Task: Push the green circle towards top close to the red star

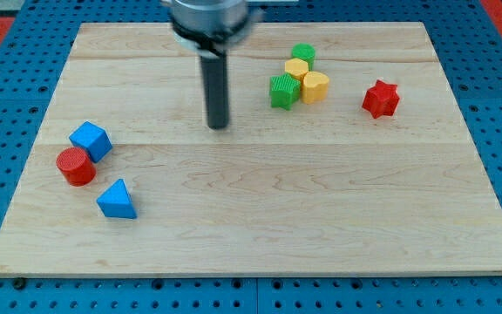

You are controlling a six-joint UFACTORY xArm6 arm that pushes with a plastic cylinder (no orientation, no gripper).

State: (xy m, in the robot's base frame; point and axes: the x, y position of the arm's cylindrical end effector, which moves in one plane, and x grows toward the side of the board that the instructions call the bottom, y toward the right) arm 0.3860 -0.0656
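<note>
The green circle (303, 53) sits near the view's top, right of centre, touching a yellow block (297, 69) just below it. The red star (380, 98) lies apart to the lower right of that cluster. My tip (220, 126) is moving over the board left of the cluster, well apart from the green circle and from all the blocks.
A green star-like block (283, 91) and a yellow heart (315, 86) sit below the green circle. At the view's left are a blue cube (91, 140), a red cylinder (76, 166) and a blue triangle (117, 200). The wooden board (251, 227) lies on a blue pegboard.
</note>
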